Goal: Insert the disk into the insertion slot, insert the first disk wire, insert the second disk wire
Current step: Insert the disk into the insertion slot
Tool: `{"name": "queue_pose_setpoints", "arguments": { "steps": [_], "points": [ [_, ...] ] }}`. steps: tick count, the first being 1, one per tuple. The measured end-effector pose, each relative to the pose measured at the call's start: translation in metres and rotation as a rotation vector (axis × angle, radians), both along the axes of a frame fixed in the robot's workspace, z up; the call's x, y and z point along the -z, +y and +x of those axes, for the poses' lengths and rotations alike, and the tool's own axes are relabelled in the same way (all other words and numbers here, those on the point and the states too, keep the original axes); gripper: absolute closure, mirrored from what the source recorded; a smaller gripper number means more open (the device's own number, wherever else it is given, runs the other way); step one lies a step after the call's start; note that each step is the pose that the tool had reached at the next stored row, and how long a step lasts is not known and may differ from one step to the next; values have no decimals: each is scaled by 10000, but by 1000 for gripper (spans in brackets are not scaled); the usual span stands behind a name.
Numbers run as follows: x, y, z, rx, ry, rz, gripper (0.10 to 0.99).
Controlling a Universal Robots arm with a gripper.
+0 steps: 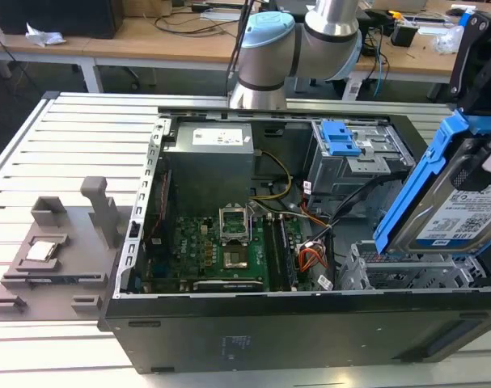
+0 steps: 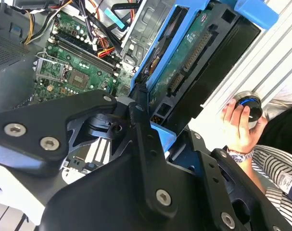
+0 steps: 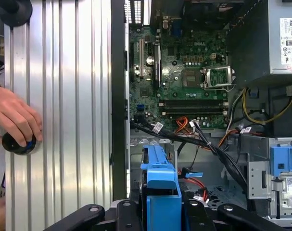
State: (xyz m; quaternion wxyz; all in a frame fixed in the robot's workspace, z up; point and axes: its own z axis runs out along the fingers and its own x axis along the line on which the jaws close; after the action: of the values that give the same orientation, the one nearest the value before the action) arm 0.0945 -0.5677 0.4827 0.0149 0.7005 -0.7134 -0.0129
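The gripper (image 1: 481, 166) is clamped on the disk (image 1: 459, 217), holding it tilted in its blue frame (image 1: 419, 186) just above the insertion slot (image 1: 407, 276), the low perforated cage at the near corner of the computer case (image 1: 253, 339) on the exterior view's right (the taller bay (image 1: 374, 158) with the blue latch (image 1: 340, 139) stands just beyond it). Whether the frame's lower corner touches the cage I cannot tell. In the first wrist view a person's hand (image 3: 13, 118) rests on a black knob (image 3: 18, 143) on the slatted table (image 3: 64, 96) beside the case.
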Motion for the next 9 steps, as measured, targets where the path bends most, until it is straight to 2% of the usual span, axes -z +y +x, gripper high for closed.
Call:
{"name": "queue_pose_setpoints", "arguments": {
  "steps": [9],
  "points": [
    [134, 0, 0, 0, 1, -1, 722]
  ]
}}
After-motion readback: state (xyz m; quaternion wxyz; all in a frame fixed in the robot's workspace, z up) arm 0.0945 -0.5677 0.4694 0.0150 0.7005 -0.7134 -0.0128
